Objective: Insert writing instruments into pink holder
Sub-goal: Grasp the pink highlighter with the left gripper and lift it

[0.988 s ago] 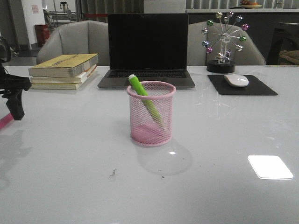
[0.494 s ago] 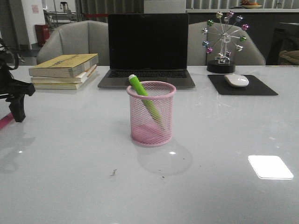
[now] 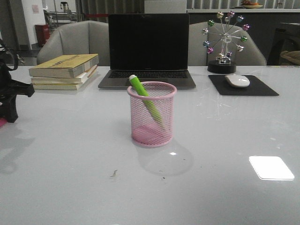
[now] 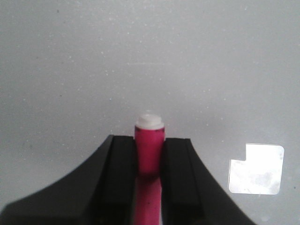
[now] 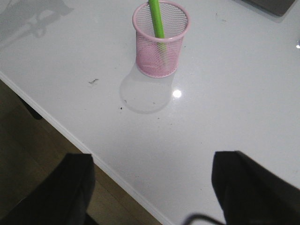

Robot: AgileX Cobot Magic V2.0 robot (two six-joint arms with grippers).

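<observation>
The pink wire-mesh holder (image 3: 152,114) stands mid-table with the lime green marker (image 3: 145,100) leaning inside it, its white end over the rim; both show in the right wrist view as the holder (image 5: 161,40) and the green marker (image 5: 156,18). My left gripper (image 4: 149,152) is shut on the magenta pink marker (image 4: 149,150), whose white end sticks out past the fingers. In the front view the left gripper (image 3: 10,112) sits at the far left edge, with a sliver of the pink marker (image 3: 2,123) below it. My right gripper (image 5: 150,187) is open and empty, high over the table's front edge.
Behind the holder stand a laptop (image 3: 148,49), stacked books (image 3: 65,70), a mouse (image 3: 237,80) on a black pad (image 3: 242,86), and a ferris-wheel ornament (image 3: 225,42). A bright light patch (image 3: 271,167) lies on the white table (image 3: 84,159) at front right.
My left gripper has drifted slightly left at the frame's edge, so less of the pink marker shows. The holder and green marker have not moved.
</observation>
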